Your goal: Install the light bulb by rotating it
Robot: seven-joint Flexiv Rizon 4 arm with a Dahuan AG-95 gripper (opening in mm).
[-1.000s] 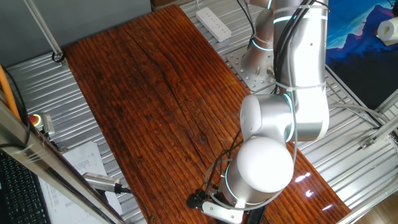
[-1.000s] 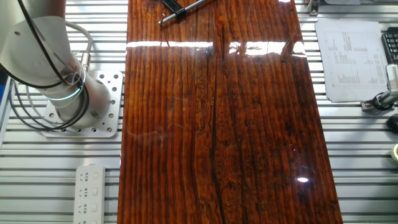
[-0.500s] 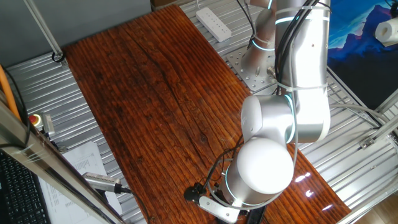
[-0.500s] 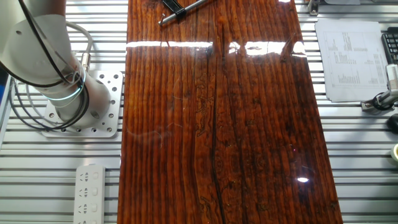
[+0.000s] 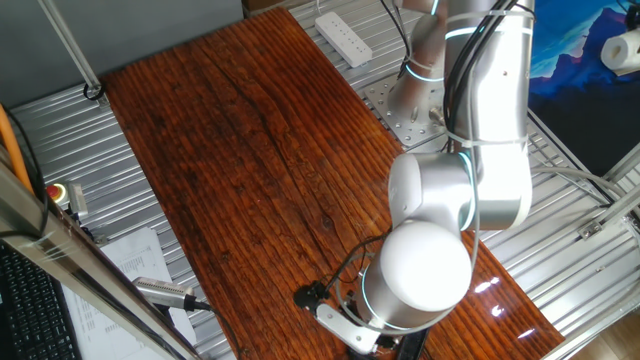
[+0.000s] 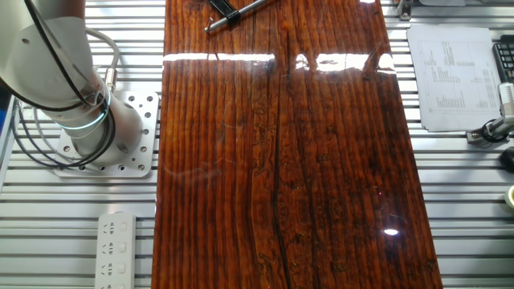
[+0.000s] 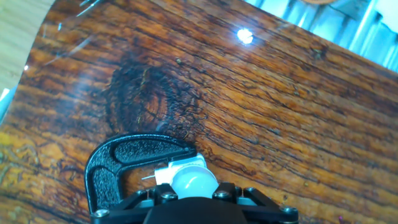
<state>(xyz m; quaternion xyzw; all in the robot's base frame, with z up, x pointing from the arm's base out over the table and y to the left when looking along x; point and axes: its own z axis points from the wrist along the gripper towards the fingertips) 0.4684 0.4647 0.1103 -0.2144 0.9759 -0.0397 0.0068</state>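
In the hand view, the small white round-domed light bulb [image 7: 194, 182] sits at the bottom edge, just above the black body of the gripper [image 7: 198, 208], whose fingertips lie out of frame, so I cannot tell whether they are spread or pinching. A white socket piece [image 7: 166, 174] with thin wire pins touches the bulb's left side. Both sit inside the mouth of a black textured C-shaped clamp [image 7: 121, 167], which rests on the glossy reddish-brown wooden table [image 7: 261, 112]. In one fixed view, the silver and white robot arm [image 5: 470, 150] bends down over the near right end of the table, hiding bulb and hand. A white power strip [image 5: 343, 36] lies close beside the table's long right edge, near its far end.
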